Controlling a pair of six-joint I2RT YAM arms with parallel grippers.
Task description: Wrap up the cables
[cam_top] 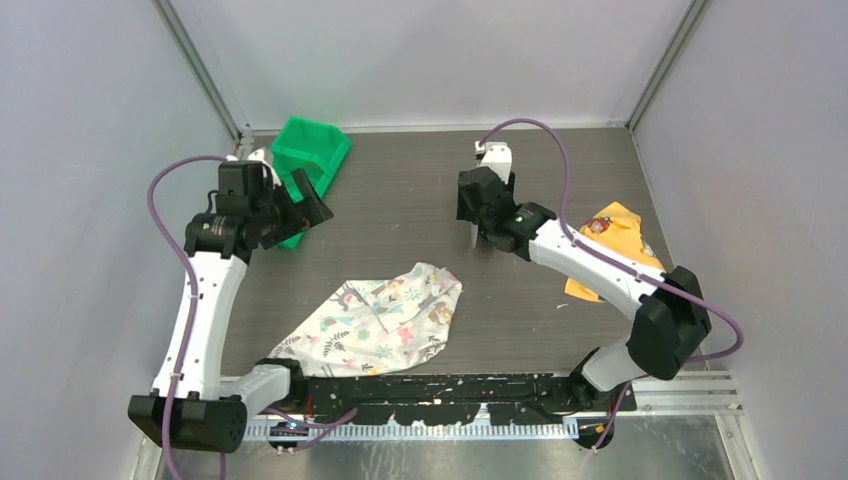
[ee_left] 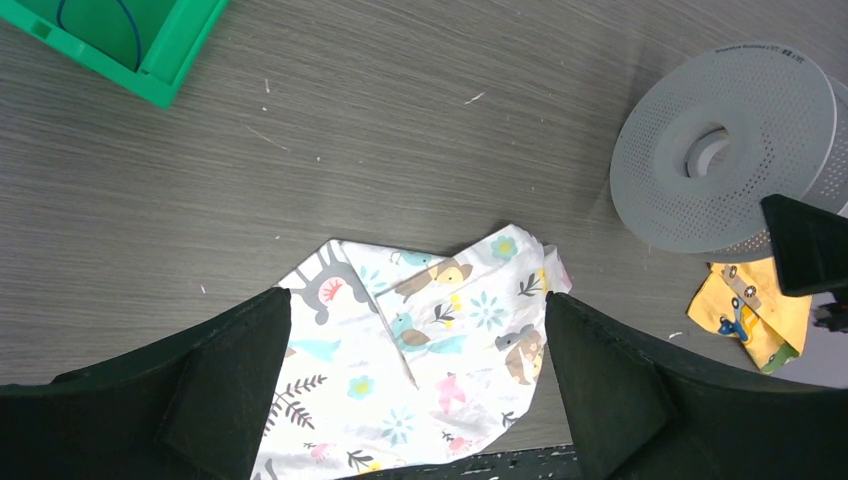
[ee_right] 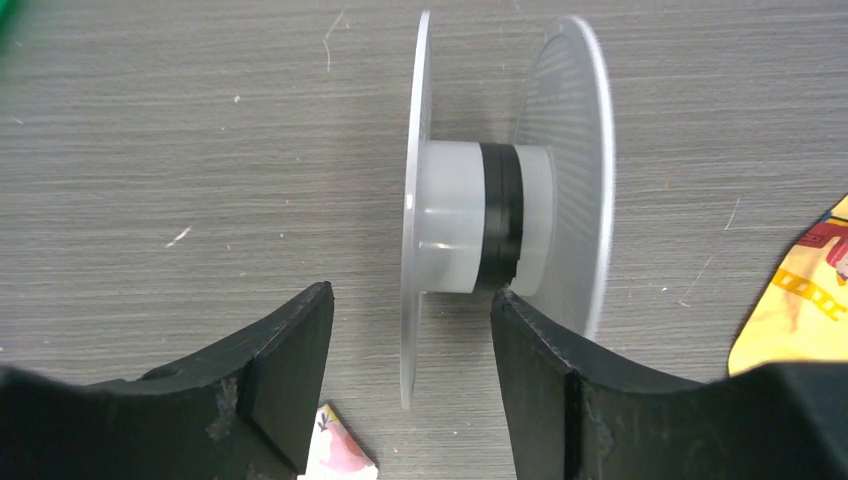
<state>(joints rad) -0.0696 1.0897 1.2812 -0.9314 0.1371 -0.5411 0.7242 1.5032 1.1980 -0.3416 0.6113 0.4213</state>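
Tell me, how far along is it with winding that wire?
Done: no wire wound yet; only a narrow dark band of tape sits on the spool. In hand: nothing; both tools are open, the right tool by the spool, the left tool above the table. Left: loose blue wire lies in the green bin.

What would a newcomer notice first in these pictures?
The bright green bin at the far left of the table draws the eye first, then the animal-print cloth lying crumpled toward the near edge. The right wrist view shows a pale spool edge-on, a dark band of tape on its hub.
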